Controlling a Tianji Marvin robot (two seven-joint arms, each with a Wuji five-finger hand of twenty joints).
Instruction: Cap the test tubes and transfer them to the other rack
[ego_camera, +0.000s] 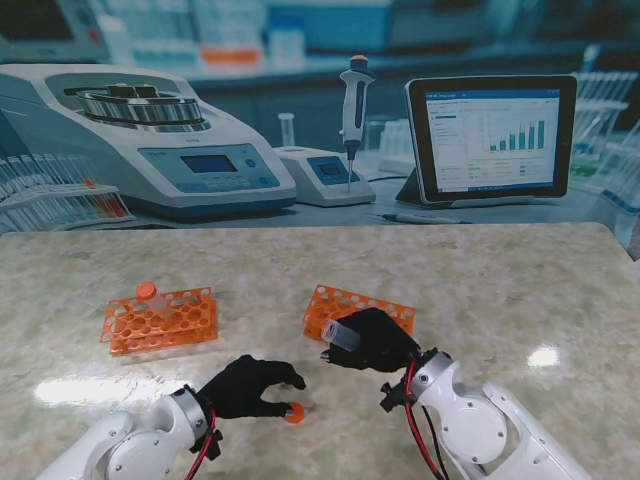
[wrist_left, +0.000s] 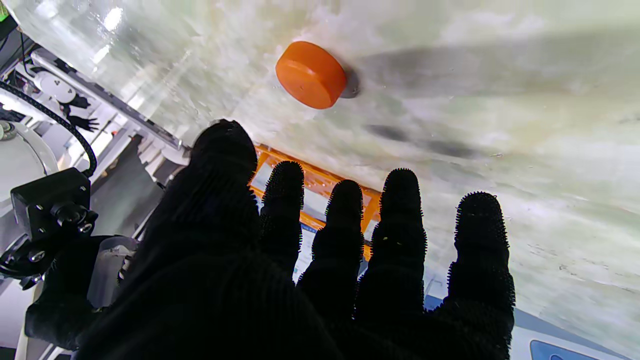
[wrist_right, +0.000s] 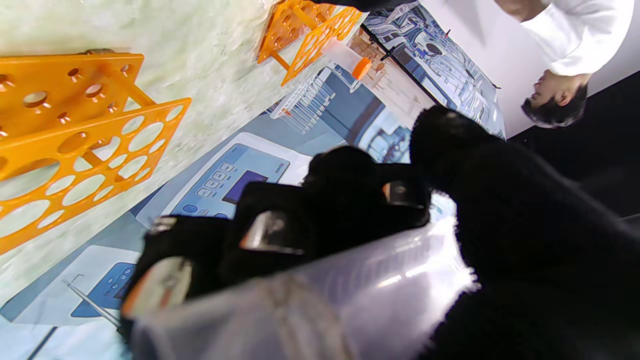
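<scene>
— Test tube (ego_camera: 342, 333): where is it seen?
— It is gripped, uncapped, by the right hand (ego_camera: 375, 340), just near of the right rack (ego_camera: 375, 304).
— And the orange cap (ego_camera: 293, 412)?
— It lies on the counter (ego_camera: 480, 290), at the fingertips (wrist_left: 400, 192) of the left hand (ego_camera: 245, 388), whose fingers are spread, nothing grasped. A capped tube (ego_camera: 152, 298) stands in the left rack (ego_camera: 190, 322).

The right hand (ego_camera: 375, 340) hides most of the tube (ego_camera: 341, 334).
</scene>
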